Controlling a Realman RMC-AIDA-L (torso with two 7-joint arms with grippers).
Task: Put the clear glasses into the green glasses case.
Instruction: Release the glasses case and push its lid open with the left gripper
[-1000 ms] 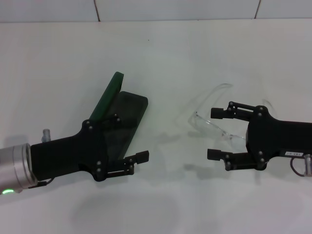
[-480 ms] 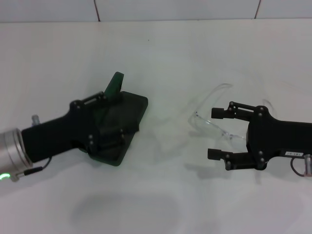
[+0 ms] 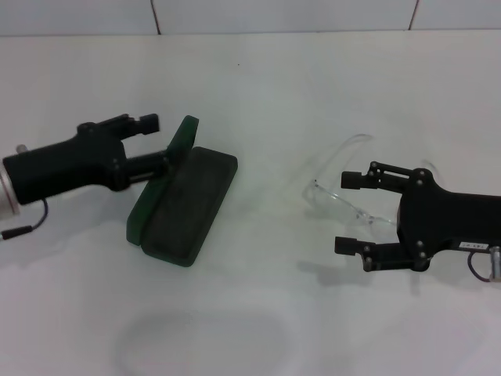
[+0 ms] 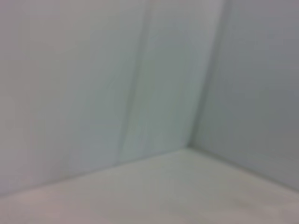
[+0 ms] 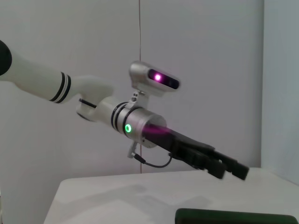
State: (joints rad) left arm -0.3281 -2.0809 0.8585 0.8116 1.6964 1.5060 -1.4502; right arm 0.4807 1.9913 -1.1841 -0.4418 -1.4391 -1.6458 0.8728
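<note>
Table surface (image 3: 258, 86) is white and carries both task items, with a tiled wall (image 3: 282, 14) behind it. Green glasses case (image 3: 184, 207) lies open on the robot's left half of the table: the padded base rests flat and the lid (image 3: 178, 145) stands raised along the edge nearer the left arm.

Left gripper (image 3: 156, 141) is positioned at the far end of the case. Its lower finger extends over the raised lid without touching it; the upper finger ends just short of the lid. The fingers stand apart and enclose nothing. In the right wrist view this same gripper (image 5: 229, 170) hangs above the case edge (image 5: 233, 217).

Right gripper (image 3: 351, 211) sits on the robot's right side, fingers spread wide and holding nothing. Clear glasses (image 3: 344, 202) lie on the table well apart from the case; the lens portion lies in the gap between these two fingers, and one clear arm curves away toward the wall.
</note>
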